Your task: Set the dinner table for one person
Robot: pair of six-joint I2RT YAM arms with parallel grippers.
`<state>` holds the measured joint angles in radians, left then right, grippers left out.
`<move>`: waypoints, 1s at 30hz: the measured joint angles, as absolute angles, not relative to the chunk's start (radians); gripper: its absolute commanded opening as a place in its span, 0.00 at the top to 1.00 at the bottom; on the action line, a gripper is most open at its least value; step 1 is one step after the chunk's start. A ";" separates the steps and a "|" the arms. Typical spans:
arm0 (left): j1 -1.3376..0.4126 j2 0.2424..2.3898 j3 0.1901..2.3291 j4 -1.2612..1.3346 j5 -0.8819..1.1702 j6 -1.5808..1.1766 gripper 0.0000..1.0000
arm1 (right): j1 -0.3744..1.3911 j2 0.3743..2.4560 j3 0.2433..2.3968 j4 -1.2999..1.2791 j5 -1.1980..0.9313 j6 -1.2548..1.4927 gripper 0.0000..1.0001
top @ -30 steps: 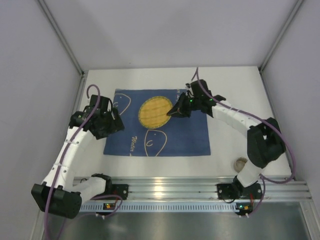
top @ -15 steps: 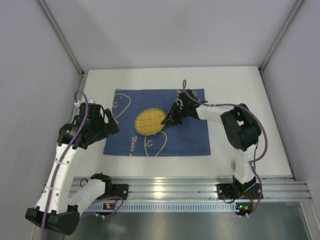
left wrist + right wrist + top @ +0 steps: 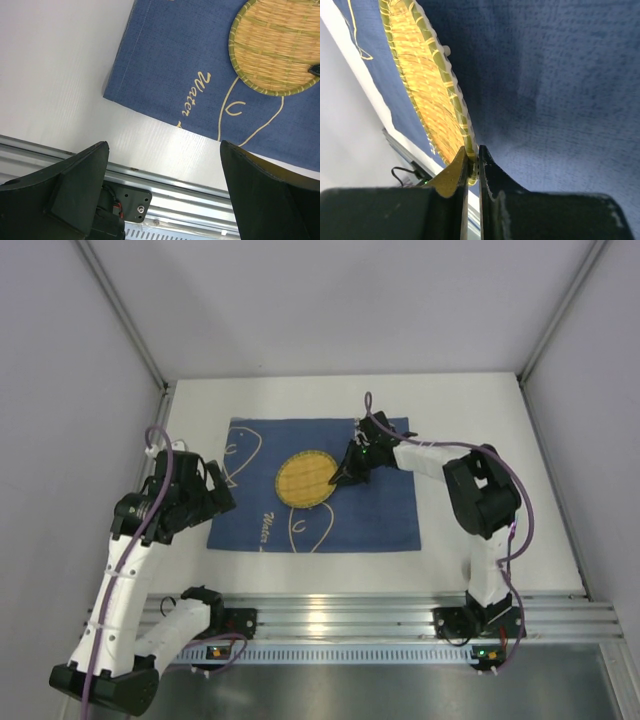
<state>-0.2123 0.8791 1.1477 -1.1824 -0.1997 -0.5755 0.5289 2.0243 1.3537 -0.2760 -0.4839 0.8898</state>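
Note:
A round woven yellow plate [image 3: 305, 479] lies on the blue cloth mat [image 3: 370, 515], which is spread on the white dinner table [image 3: 480, 410]. My right gripper [image 3: 340, 478] is shut on the plate's right rim; in the right wrist view its jaws pinch the green-edged rim [image 3: 470, 150] of the plate [image 3: 425, 75]. My left gripper [image 3: 205, 502] is open and empty over the table at the mat's left edge. The left wrist view shows its fingers [image 3: 80, 185] wide apart above the table front, with the plate [image 3: 275, 47] at upper right on the mat [image 3: 170, 65].
An aluminium rail [image 3: 400, 615] with the arm bases runs along the table's near edge. Grey walls enclose the table on left, back and right. White line drawings and lettering [image 3: 192, 97] mark the mat.
The plate has shifted slightly up and right on the mat with my right gripper, after moving down-left earlier. My left arm has pulled back to the left.

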 measured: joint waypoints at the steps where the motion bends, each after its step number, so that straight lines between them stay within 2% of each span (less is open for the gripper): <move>1: -0.212 0.879 1.148 -1.182 -0.200 -0.574 0.02 | 0.526 2.024 1.359 -0.288 -0.483 0.881 0.98; 2: -0.212 0.880 1.147 -1.182 -0.199 -0.573 0.02 | 0.522 2.025 1.365 -0.303 -0.481 0.871 0.93; 5: -0.212 0.886 1.147 -1.182 -0.199 -0.569 0.02 | 0.516 2.040 1.392 -0.339 -0.467 0.846 0.58; 8: -0.212 0.901 1.147 -1.181 -0.199 -0.561 0.02 | 0.512 2.078 1.397 -0.371 -0.452 0.819 0.48; 17: -0.212 0.919 1.147 -1.180 -0.198 -0.548 0.03 | 0.508 2.070 1.443 -0.469 -0.433 0.738 0.40; 22: -0.212 0.918 1.146 -1.178 -0.191 -0.549 0.02 | 0.477 1.942 1.439 -0.608 -0.380 0.657 0.39; 26: -0.212 0.916 1.135 -1.171 -0.187 -0.549 0.03 | 0.332 1.704 1.376 -0.664 -0.356 0.589 0.39; 30: -0.212 0.916 1.103 -1.152 -0.171 -0.549 0.03 | 0.068 1.472 1.262 -0.720 -0.228 0.538 0.38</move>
